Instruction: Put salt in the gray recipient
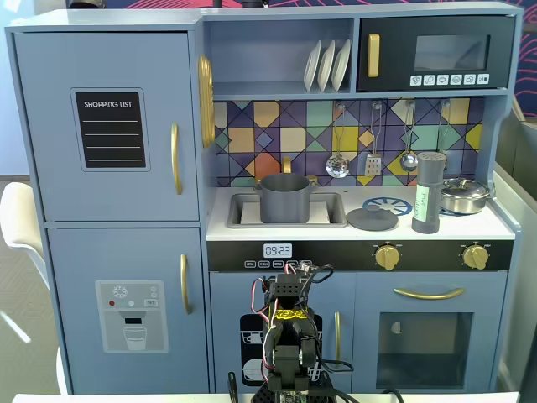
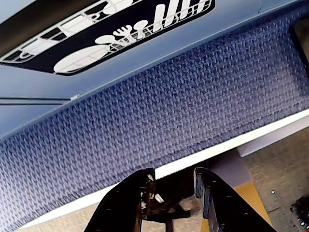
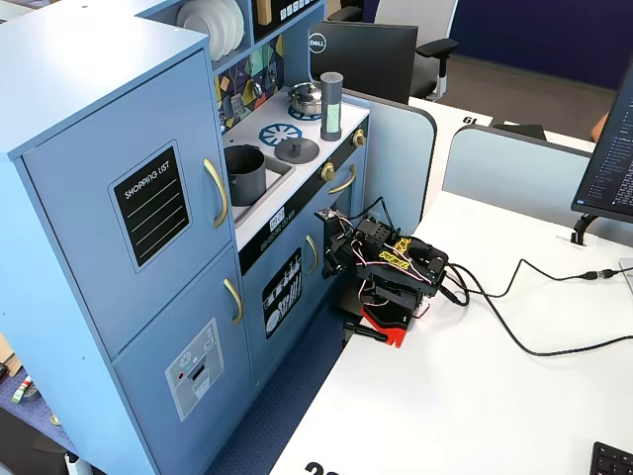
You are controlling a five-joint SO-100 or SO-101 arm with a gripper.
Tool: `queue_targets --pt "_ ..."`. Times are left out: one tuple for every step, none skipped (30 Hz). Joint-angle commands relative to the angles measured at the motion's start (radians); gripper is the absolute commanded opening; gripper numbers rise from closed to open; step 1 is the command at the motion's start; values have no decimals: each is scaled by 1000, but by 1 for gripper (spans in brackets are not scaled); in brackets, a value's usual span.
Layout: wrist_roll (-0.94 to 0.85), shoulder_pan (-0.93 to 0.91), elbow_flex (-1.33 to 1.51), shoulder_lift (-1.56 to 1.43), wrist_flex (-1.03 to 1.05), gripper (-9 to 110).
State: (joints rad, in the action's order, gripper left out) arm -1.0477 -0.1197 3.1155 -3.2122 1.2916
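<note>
Folding low at the table edge, the arm [image 1: 288, 336] sits in front of the toy kitchen's lower doors, and its gripper [image 2: 174, 186] points down over the edge toward the blue carpet [image 2: 159, 116], fingers a narrow gap apart with nothing between them. The salt shaker [image 1: 429, 191], a tall gray cylinder standing upright on the counter [image 1: 503, 227], lies at about one o'clock from the arm in a fixed view, well above it; the gray pot [image 1: 284, 197] in the sink sits near twelve o'clock, almost straight over the arm. So the coming reach, as I judge it, must rise and swing right, meeting the shaker across its vertical axis. A fixed view from the side shows the shaker [image 3: 331, 106] standing farther back than the pot [image 3: 243, 174]. The wrist view shows neither, only carpet and a door panel.
</note>
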Motion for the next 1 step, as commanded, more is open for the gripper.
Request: queue_targets --pt "17 -15 0 -8 -11 2"
